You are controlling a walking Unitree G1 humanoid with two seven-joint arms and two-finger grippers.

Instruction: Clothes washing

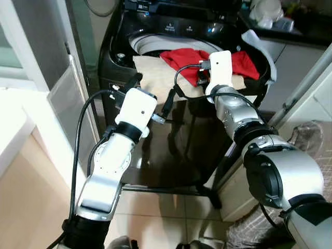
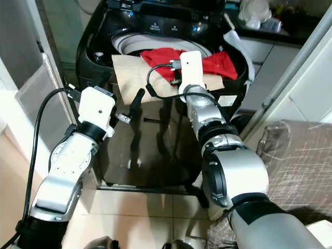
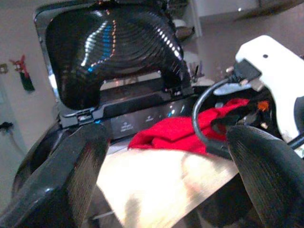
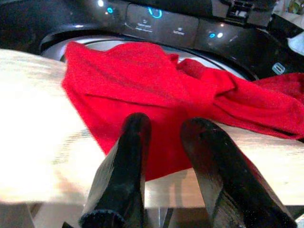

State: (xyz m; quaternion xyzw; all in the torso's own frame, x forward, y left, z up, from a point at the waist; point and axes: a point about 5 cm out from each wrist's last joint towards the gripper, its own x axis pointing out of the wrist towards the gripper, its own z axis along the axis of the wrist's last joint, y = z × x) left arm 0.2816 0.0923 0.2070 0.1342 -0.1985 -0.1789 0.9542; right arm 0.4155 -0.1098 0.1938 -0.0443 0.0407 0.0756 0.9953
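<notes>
Left arm: silver with a white wrist block, raised in front of the washer's dark front panel, a black cable looping off it to the left.
Left gripper: held just short of the washer's front edge, low and to the left of the cloth; its two black fingers stand wide apart with nothing between them — the beige cloth and the red garment show through the gap in the left wrist view.
Washing machine: a black top-loader with its glossy lid tipped up at the back, lit blue marks on the control panel, and the pale drum rim showing behind the laundry.
Beige cloth: spread flat over the front of the washer's opening and hanging a little over the front lip.
Red garment: crumpled on top of the beige cloth, stretching toward the right side of the opening — partly over the drum.
Right gripper: reached over the front edge, its fingers parted by a narrow gap and hovering over the near hem of the red garment; they hold nothing.
Right arm: silver, stretched forward from the lower right, its white wrist block over the laundry.
Countertop: dark, right of the washer, with pale dishes on it.
</notes>
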